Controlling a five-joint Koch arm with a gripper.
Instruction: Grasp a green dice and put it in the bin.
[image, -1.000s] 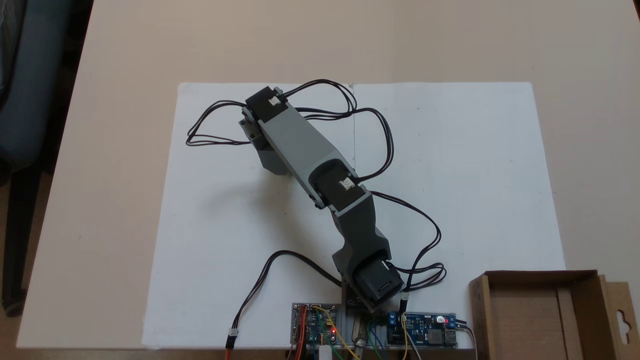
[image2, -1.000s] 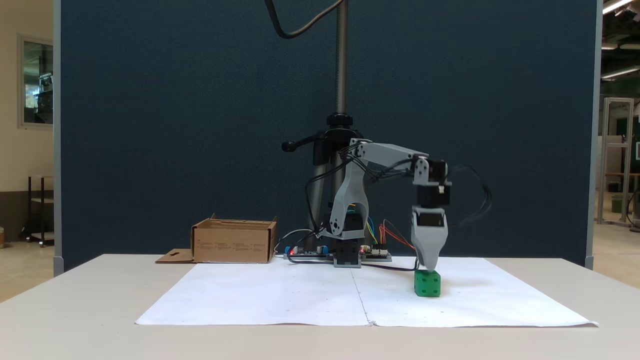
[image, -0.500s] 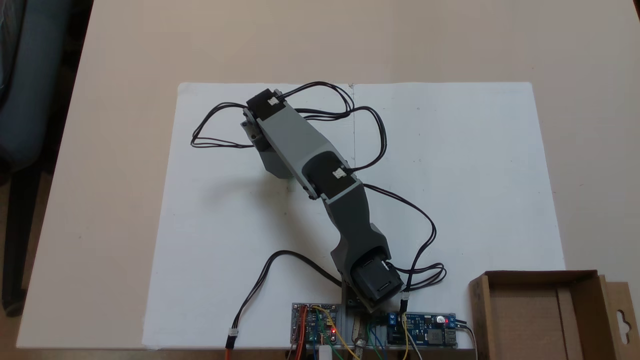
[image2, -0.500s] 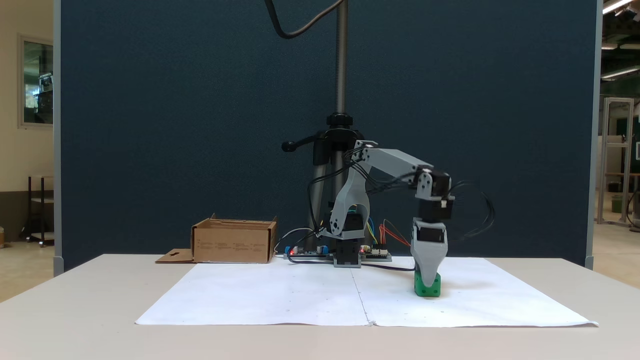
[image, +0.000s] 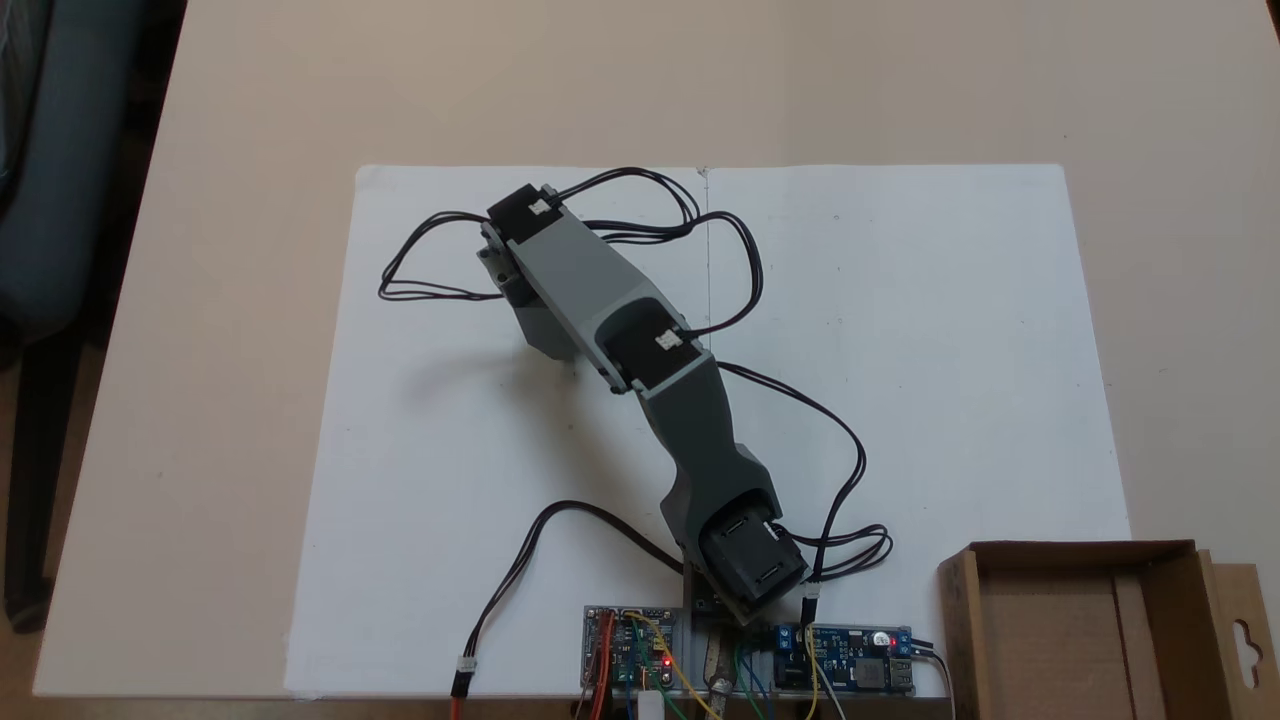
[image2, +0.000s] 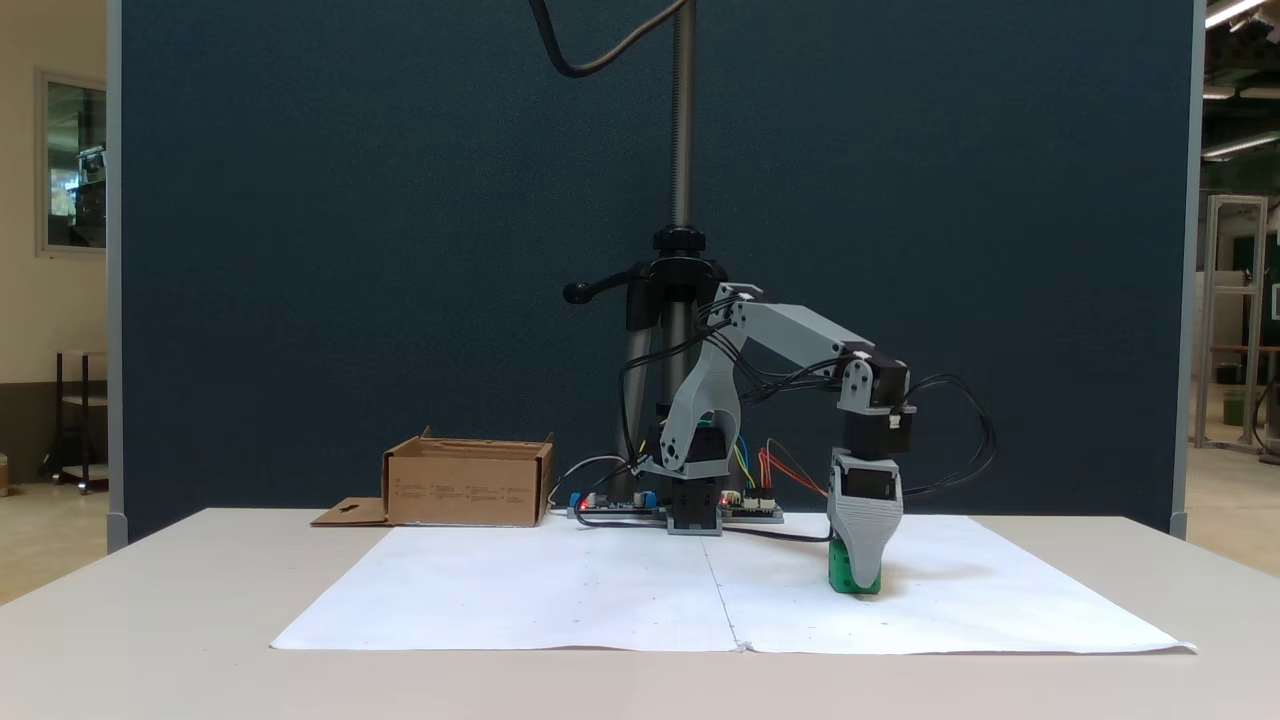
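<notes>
Sitting on the white paper sheet, the small bright green plastic dice is mostly covered by the grey plastic gripper, which points straight down over it so that the jaws can take it from above. In this side view one jaw stands in front of the other, so I cannot tell if they are apart or already pressing on the cube. I judge the grasp is in progress, with the carrying not yet begun. The shallow brown cardboard bin waits well apart, at the far edge of the beige table. In the fixed view from above, the grey arm hides the cube, but the bin shows its open inside and the hang-tab flap.
</notes>
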